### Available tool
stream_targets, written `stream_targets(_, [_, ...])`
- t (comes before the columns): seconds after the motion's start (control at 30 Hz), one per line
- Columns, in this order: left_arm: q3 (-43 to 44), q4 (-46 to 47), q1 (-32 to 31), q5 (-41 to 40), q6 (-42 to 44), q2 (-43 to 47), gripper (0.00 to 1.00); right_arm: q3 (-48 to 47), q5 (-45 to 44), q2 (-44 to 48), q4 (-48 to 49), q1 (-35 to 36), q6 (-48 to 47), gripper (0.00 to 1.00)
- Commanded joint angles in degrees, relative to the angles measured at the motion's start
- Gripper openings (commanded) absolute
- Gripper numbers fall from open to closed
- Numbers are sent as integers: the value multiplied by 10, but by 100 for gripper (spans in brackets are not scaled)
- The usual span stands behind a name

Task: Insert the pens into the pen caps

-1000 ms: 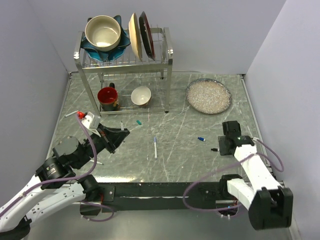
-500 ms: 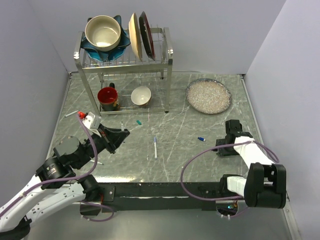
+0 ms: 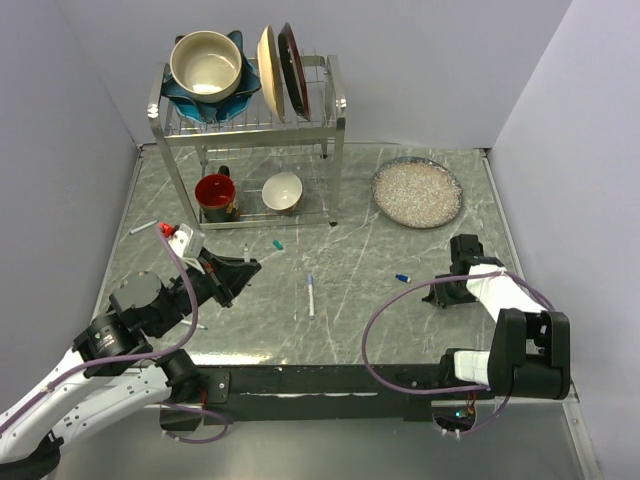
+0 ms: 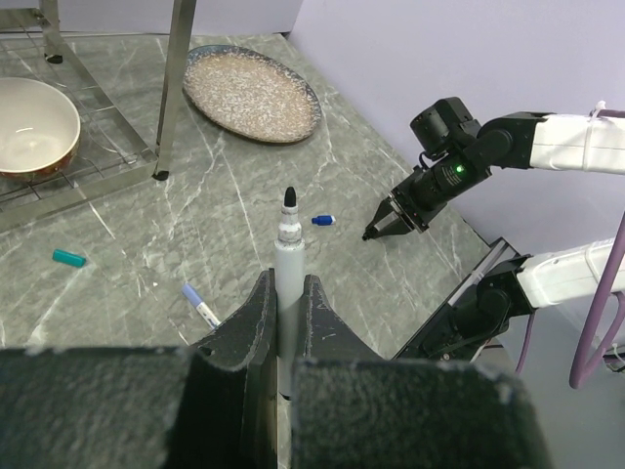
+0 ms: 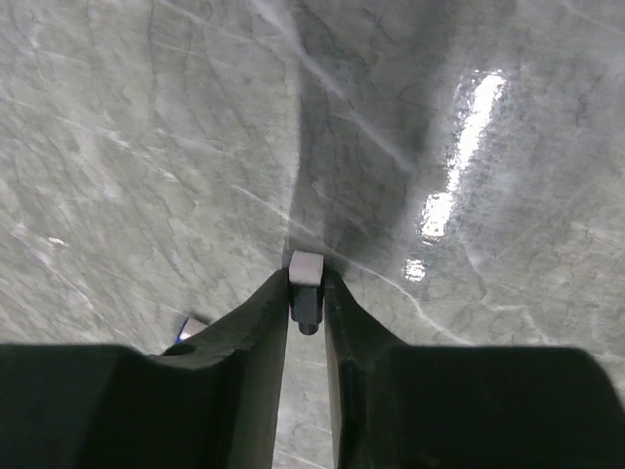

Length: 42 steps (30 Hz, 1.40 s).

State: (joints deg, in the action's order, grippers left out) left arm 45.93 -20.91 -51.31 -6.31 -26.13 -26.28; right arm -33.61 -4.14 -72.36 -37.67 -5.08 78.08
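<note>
My left gripper [image 3: 243, 268] is shut on a white-barrelled pen [image 4: 289, 239] with a black tip, which stands up between the fingers [image 4: 249, 318]. My right gripper [image 3: 434, 297] is down at the table at the right. It is shut on the small black cap [image 5: 308, 305], whose pale end [image 5: 306, 266] shows at the fingertips. The right gripper also shows in the left wrist view [image 4: 379, 228]. A blue-ended pen [image 3: 311, 296] lies mid-table. A blue cap [image 3: 402, 277] lies left of the right gripper. A teal cap [image 3: 278, 243] lies near the rack.
A metal dish rack [image 3: 245, 125] with bowls and plates stands at the back left, a red mug [image 3: 215, 195] and a white bowl [image 3: 282, 191] under it. A speckled plate [image 3: 417, 192] sits at the back right. A thin white stick [image 3: 141, 228] lies at the far left.
The right arm has folded in toward its base and its wrist has turned, with the gripper staying at the black cap's spot. The left arm has barely moved.
</note>
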Motion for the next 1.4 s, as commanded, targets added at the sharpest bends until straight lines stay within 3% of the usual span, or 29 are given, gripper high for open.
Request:
stream_targets(0.0, [-1,11,1,6,10,4,1,6,-31,-10,2,-5,-15,20])
stream_targets(0.1, [-2,12,1,7,9,6,1,7,-28,-1,17,-5,-31,0])
stream_targets(0.3, [-8,25,1,34,10,-3,1,-12,-17,57,61,-4,-125,0])
stream_targets(0.43, [-22,63,1,109,-9,-12,1,-9,-28,202,133,8,-222,0])
stream_targets(0.53, [-46,106,1,160,-34,-22,1,12,84,303,234,9,-311,0])
stream_targets(0.63, [-57,122,2,196,-38,-47,1,34,242,372,361,24,-341,0])
stream_targets(0.7, [-61,126,2,207,-35,-69,1,21,299,377,420,77,-339,0])
stream_targets(0.93, [-80,230,2,298,-100,-125,1,-16,294,368,536,309,-355,0])
stream_targets(1.17, [-110,328,1,329,-147,-145,1,13,299,346,682,414,-313,0])
stream_targets(1.37, [-124,355,1,340,-147,-155,1,-6,271,306,701,471,-316,0])
